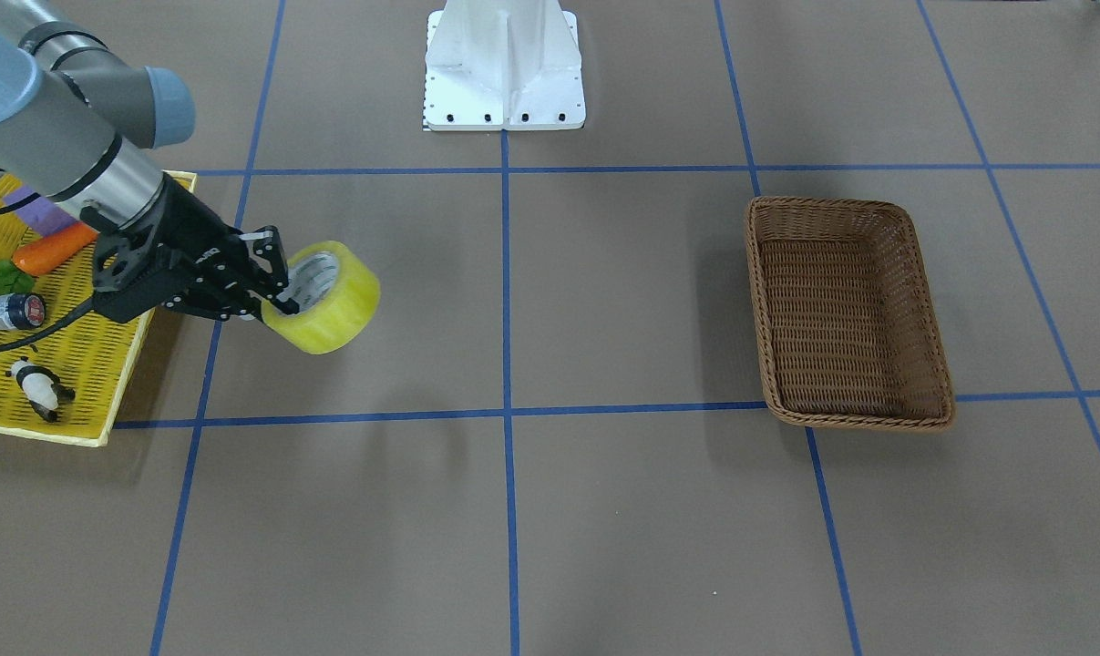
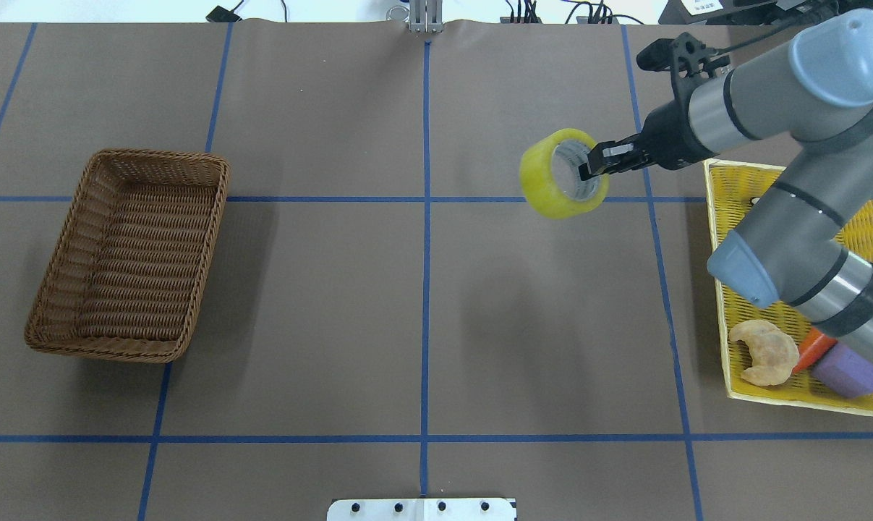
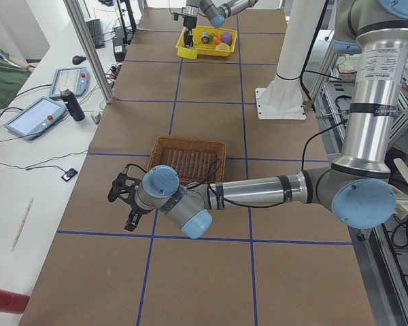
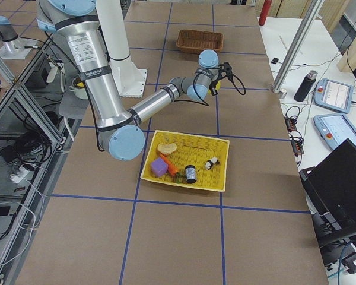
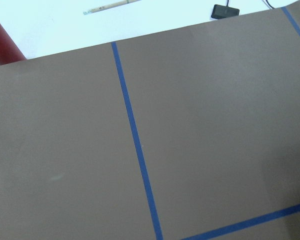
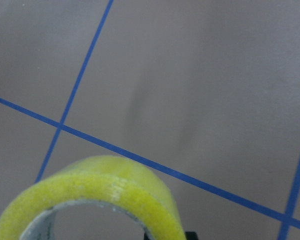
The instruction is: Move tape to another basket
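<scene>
My right gripper is shut on the yellow tape roll, one finger inside the pale core, and holds it in the air above the brown table, just off the yellow tray's inner side. In the overhead view the tape hangs from the gripper right of the centre line. The right wrist view shows the roll's top edge. The brown wicker basket stands empty far across the table. My left gripper shows only in the left side view, nearer the camera than the basket; I cannot tell its state.
The yellow mesh tray holds a carrot, a purple block, a can, a panda toy and a croissant. The white robot base stands at the table's robot side.
</scene>
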Robot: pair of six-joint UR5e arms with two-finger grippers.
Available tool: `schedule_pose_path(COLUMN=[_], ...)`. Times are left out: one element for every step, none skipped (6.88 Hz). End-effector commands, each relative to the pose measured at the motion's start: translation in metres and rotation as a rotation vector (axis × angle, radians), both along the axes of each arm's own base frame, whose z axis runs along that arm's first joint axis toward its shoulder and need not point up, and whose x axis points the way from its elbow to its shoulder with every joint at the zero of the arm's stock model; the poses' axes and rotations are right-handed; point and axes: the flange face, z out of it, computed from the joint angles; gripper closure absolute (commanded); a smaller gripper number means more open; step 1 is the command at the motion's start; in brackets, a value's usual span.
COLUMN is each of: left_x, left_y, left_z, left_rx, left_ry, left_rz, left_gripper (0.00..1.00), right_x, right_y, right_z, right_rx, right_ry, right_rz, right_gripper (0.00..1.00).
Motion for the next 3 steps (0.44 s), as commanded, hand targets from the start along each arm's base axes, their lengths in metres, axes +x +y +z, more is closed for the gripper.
schedule_pose_path(left_x=[0.000,0.000,0.000], left_y=[0.002,0.003,0.005], left_z=[-0.010,-0.015,-0.023], left_rx=[-0.007,-0.013,-0.025], left_ry=[0.063,0.096,0.151], left_rz=[-0.059,-0.087,-0.124], left_gripper=[0.02,0.02,0.02], right_x=[-0.045,-0.060,-0.067], right_y=[0.041,0.055,0.066], right_z=[-0.017,-0.023,-0.028], right_rx=[-0.064,-0.055,-0.078], right_ry=[-0.174,-0.234,-0.285], right_rz=[0.102,0.143,0.152], right_gripper=[1.00,1.00,1.00])
